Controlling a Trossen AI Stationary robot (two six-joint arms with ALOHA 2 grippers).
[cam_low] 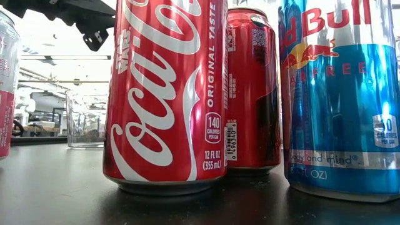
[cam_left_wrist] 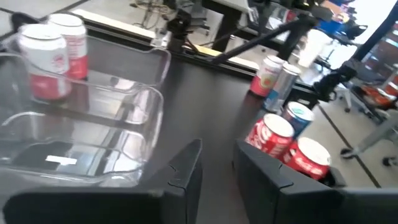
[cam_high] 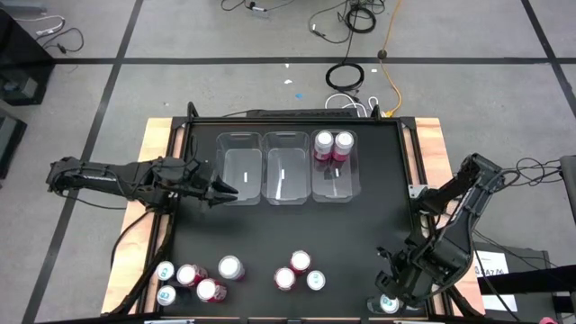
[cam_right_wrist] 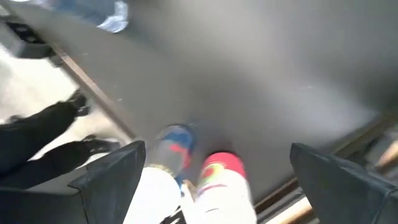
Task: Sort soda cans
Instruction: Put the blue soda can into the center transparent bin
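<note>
Several red, blue and pink soda cans stand on their bases along the black table's near edge: one cluster (cam_high: 193, 279) at near left, another (cam_high: 300, 273) at near middle. Seen close up in the low view are a Coca-Cola can (cam_low: 165, 94) and a blue can (cam_low: 340, 94). Two pink cans (cam_high: 333, 145) stand in the right-hand clear bin (cam_high: 335, 184). My left gripper (cam_high: 227, 191) hovers open beside the left bin (cam_high: 238, 171). My right gripper (cam_right_wrist: 233, 180) is open at the near right corner, its fingers either side of a blue can (cam_right_wrist: 174, 146) and a pink can (cam_right_wrist: 221, 171).
Three clear bins stand side by side at the table's far middle; the left and middle (cam_high: 286, 171) ones hold no cans. Wooden rails (cam_high: 157, 135) border the table's left and right edges. Bare black tabletop (cam_high: 297, 225) lies between the bins and the cans.
</note>
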